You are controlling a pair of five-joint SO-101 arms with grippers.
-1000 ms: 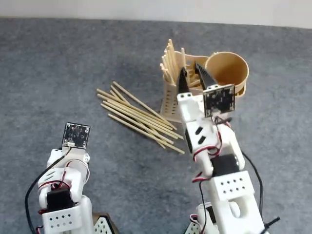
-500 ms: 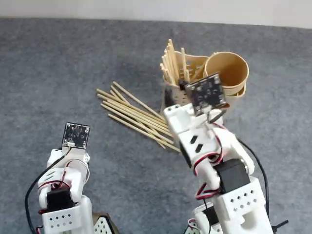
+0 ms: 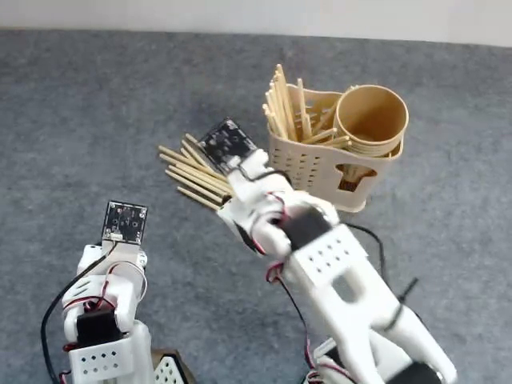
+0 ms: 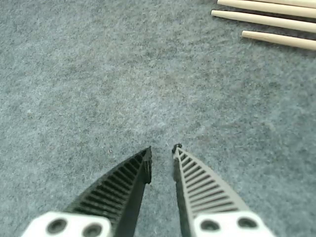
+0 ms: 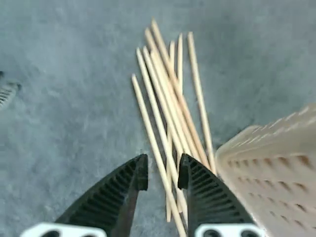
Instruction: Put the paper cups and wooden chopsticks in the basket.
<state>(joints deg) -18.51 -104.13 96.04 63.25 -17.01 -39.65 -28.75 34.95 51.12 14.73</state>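
Since a second ago the right arm swings away from the basket (image 3: 320, 172) toward the left of the high view and now hangs over the loose chopsticks (image 3: 188, 172) at frame centre; the left arm stays in the lower left corner.

The right gripper (image 5: 162, 170) has its jaws narrowly parted and holds nothing, with the loose sticks lying on the carpet beyond its tips. The left gripper (image 4: 162, 148) is likewise only slightly open and empty, over bare grey carpet (image 4: 98, 74).

The task looks well past halfway. The paper cups (image 3: 372, 120) sit nested in the right end of the basket, in the upper right of the high view, and a bundle of standing chopsticks (image 3: 284, 104) fills its left end, leaning slightly with their ends toward the top of the frame. What remains is the loose pile. Its sticks lie flat and roughly parallel, their long axis running diagonally from upper left to lower right, toward the basket's foot.
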